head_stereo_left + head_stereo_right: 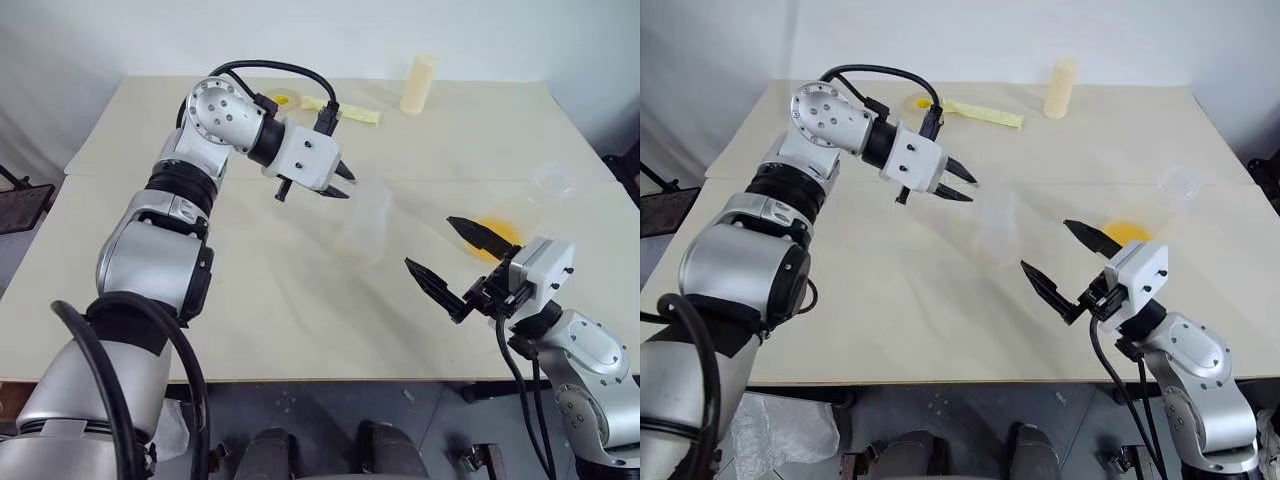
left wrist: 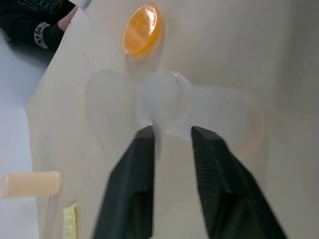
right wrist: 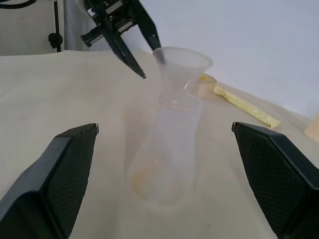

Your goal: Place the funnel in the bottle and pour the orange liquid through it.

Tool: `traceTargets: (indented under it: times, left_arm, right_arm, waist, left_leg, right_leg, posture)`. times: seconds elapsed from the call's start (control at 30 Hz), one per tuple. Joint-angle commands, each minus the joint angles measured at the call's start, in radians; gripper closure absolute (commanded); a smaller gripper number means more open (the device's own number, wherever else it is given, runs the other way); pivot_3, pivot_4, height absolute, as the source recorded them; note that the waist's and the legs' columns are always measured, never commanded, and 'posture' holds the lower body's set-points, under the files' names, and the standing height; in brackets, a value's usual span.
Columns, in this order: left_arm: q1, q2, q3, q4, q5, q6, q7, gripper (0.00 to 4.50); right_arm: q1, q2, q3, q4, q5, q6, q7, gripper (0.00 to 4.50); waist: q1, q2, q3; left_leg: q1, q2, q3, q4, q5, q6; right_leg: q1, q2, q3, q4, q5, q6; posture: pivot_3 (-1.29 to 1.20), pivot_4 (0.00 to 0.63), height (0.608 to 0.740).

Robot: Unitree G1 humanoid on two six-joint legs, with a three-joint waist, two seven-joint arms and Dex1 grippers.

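The frosted bottle stands mid-table with the small clear funnel seated in its neck. My left gripper hovers beside the funnel's rim; its black fingers are open with nothing between them, their tips close to the rim. The orange liquid is a shallow pool in the base of a clear flask at the right of the table. My right gripper is held wide open between the bottle and that flask, pointing at the bottle, and holds nothing.
At the table's far side stand a cream-yellow cylinder, a yellow tape roll and a yellow strip. A person in dark clothing is beyond the table edge, past the flask.
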Motion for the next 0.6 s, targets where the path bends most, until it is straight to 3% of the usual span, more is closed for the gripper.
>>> traceTargets:
  times: [0.03, 0.23, 0.6]
  left_arm:
    - [-0.046, -0.01, 0.02, -0.009, -0.014, 0.006, 0.013, 1.96]
    - [-0.056, -0.016, 0.051, -0.005, -0.037, 0.037, 0.02, 0.03]
    - [0.032, 0.073, 0.231, -0.062, -0.212, 0.257, -0.021, 0.03]
  right_arm:
    - [-0.004, -0.004, -0.023, -0.031, 0.001, -0.022, -0.003, 0.0]
    - [-0.019, -0.003, -0.025, -0.01, -0.007, -0.028, -0.004, 0.0]
    - [0.045, 0.029, -0.058, 0.002, -0.011, -0.047, -0.022, 0.0]
  waist:
    - [0.0, 0.0, 0.0]
    - [0.0, 0.0, 0.0]
    - [-0.004, 0.0, 0.0]
  left_leg:
    - [0.0, 0.0, 0.0, 0.0, 0.0, 0.0]
    - [-0.001, 0.0, -0.001, 0.001, 0.0, 0.0]
    - [-0.005, 0.001, -0.002, 0.005, 0.0, 0.0]
  right_leg:
    - [0.0, 0.0, 0.0, 0.0, 0.0, 0.0]
    - [-0.001, 0.0, -0.001, 0.0, 0.0, 0.0]
    - [-0.003, 0.0, -0.001, 0.002, 0.0, 0.0]
  posture:
    - [0.0, 0.15, 0.74]
    - [0.0, 0.15, 0.74]
    - [0.0, 0.15, 0.74]
